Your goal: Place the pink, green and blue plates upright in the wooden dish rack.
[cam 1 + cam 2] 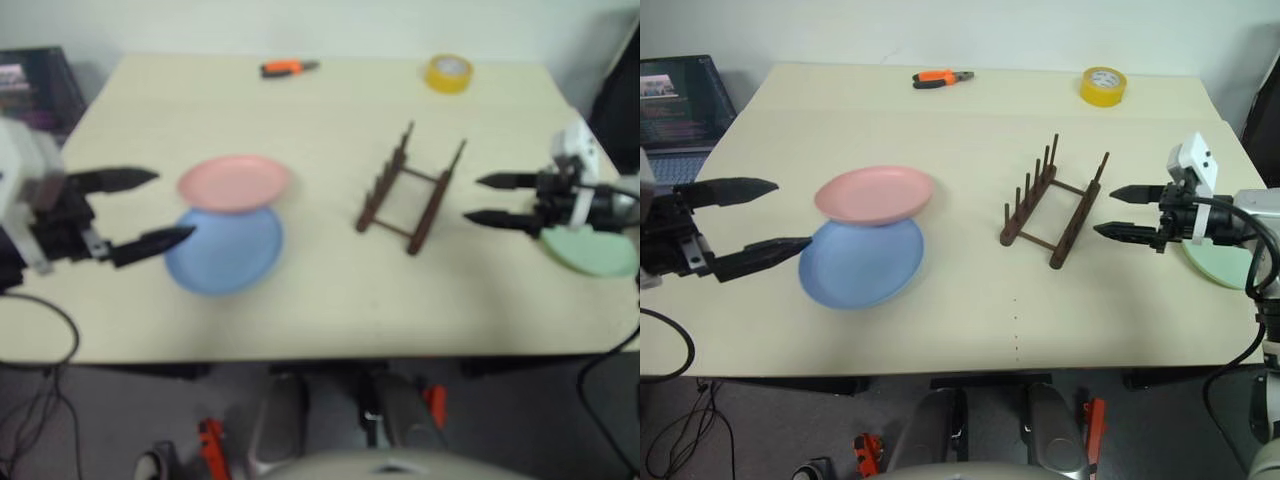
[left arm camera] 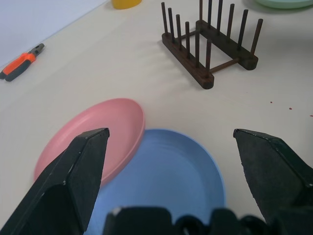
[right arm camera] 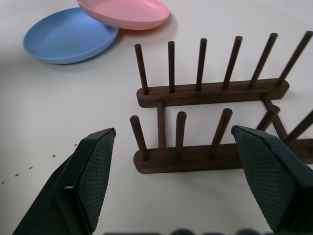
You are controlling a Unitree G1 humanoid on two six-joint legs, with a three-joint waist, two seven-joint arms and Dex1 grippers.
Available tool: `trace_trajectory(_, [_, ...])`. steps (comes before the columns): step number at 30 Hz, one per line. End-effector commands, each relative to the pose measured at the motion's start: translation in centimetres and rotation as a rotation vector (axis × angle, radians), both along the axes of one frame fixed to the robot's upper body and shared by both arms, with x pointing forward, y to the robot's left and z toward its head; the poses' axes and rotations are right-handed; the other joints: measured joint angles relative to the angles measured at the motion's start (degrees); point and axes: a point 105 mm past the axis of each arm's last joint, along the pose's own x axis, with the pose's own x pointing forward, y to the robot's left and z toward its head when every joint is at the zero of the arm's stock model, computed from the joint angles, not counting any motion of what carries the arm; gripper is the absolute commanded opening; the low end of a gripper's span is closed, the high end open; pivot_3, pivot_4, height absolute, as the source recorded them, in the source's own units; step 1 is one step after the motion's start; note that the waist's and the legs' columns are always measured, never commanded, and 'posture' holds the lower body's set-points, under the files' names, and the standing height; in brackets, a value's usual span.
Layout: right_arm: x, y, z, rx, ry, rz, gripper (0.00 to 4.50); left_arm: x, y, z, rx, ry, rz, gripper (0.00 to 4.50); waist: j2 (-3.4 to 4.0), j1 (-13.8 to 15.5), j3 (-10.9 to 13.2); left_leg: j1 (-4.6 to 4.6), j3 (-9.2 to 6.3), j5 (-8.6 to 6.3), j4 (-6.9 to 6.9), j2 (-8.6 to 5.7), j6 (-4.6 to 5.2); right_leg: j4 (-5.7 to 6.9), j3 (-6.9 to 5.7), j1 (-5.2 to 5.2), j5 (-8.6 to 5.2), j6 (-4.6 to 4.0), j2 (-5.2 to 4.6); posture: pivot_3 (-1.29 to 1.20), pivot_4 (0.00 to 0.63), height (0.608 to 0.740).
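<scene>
On the table [image 1: 970,310], pink plate [image 1: 875,195] overlapping blue plate [image 1: 860,265], both tools spread, empty.

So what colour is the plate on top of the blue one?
Pink plate; the right eye view shows it best.

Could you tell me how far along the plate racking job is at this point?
Nothing is racked yet: the wooden dish rack stands empty. Nothing is in hand; the left tool and right tool are open. The pink plate, blue plate and green plate all remain flat on the table.
</scene>
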Motion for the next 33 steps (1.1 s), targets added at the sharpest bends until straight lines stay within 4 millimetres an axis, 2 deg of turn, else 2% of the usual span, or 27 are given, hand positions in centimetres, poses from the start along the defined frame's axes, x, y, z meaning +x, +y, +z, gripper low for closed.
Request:
trace_trajectory(1, [-0.3,-0.3,1.7,0.001,-0.067,0.001,4.14,-0.2,0.1,1.2,0.032,-0.034,0.001,4.5,0.0,0.0,0.0,0.0,0.01,0.0,0.0,0.0,0.0,0.0,0.0,0.0,0.0,0.0,0.0,0.0,0.15,0.74])
trace_trajectory(4, [-0.1,-0.1,1.7,0.004,-0.071,0.007,4.14,-0.4,-0.2,1.2,0.031,-0.03,-0.001,4.5,0.0,0.0,0.0,0.01,0.01,0.0,0.0,0.0,0.0,0.0,0.0,0.0,0.0,0.0,0.0,0.0,0.15,0.74])
trace_trajectory(6, [0.0,-0.2,1.8,0.006,-0.075,0.009,4.14,-0.3,-1.4,0.7,0.011,-0.022,-0.033,4.5,0.0,0.0,0.0,0.01,0.0,0.0,0.0,0.01,0.0,0.0,0.0,0.01,0.0,0.0,0.0,0.0,0.15,0.74])
trace_trajectory(9, [0.4,0.0,1.9,0.002,-0.082,0.009,4.14,0.4,-5.8,-1.3,-0.03,-0.008,-0.142,4.5,0.03,0.1,0.0,0.05,0.0,0.0,0.02,-0.03,0.0,0.0,0.02,0.07,0.01,0.01,0.0,0.0,0.15,0.74])
trace_trajectory(13, [0.4,0.2,2.6,-0.01,-0.102,0.014,4.14,3.5,-13.3,-4.6,-0.049,-0.047,-0.168,4.5,-0.05,1.4,0.0,0.12,0.05,0.03,0.15,-0.18,0.05,-0.04,0.04,0.37,0.15,0.26,0.1,0.0,0.15,0.74])
trace_trajectory(15, [0.3,0.0,2.8,-0.015,-0.106,0.012,4.14,4.2,-15.5,-5.8,-0.028,-0.055,-0.166,4.5,-0.13,1.4,-0.1,0.1,0.07,0.06,0.19,-0.2,0.07,-0.04,0.15,0.37,0.39,0.64,0.13,0.0,0.15,0.74])
trace_trajectory(19, [-0.4,-0.2,3.2,-0.027,-0.108,0.003,4.14,4.8,-19.6,-8.8,0.019,-0.03,-0.18,4.5,-0.12,1.2,-0.1,0.11,0.13,0.05,0.12,-0.21,0.08,-0.06,0.23,0.28,0.38,0.63,0.13,0.0,0.15,0.74])
trace_trajectory(23, [-1.3,-0.5,3.3,-0.054,-0.1,-0.014,4.14,6.3,-21.7,-11.2,0.062,0.016,-0.098,4.5,-0.11,1.2,-0.1,0.14,0.0,0.05,0.09,-0.22,0.08,0.02,0.14,0.29,0.31,0.51,0.21,0.0,0.15,0.74])
trace_trajectory(28, [-2.2,-0.7,3.6,-0.062,-0.104,-0.03,4.14,8.6,-22.4,-12.0,0.082,-0.002,0.069,4.5,-0.1,1.1,-0.1,0.19,-0.09,0.06,0.12,-0.22,0.08,0.08,0.1,0.32,0.31,0.5,0.22,0.0,0.15,0.74])
trace_trajectory(33, [-2.8,-1.0,3.8,-0.07,-0.107,-0.054,4.14,10.1,-23.0,-12.8,0.072,0.015,0.146,4.5,-0.1,1.0,-0.1,0.2,-0.07,0.06,0.12,-0.24,0.08,0.04,0.14,0.35,0.32,0.51,0.2,0.0,0.15,0.74])
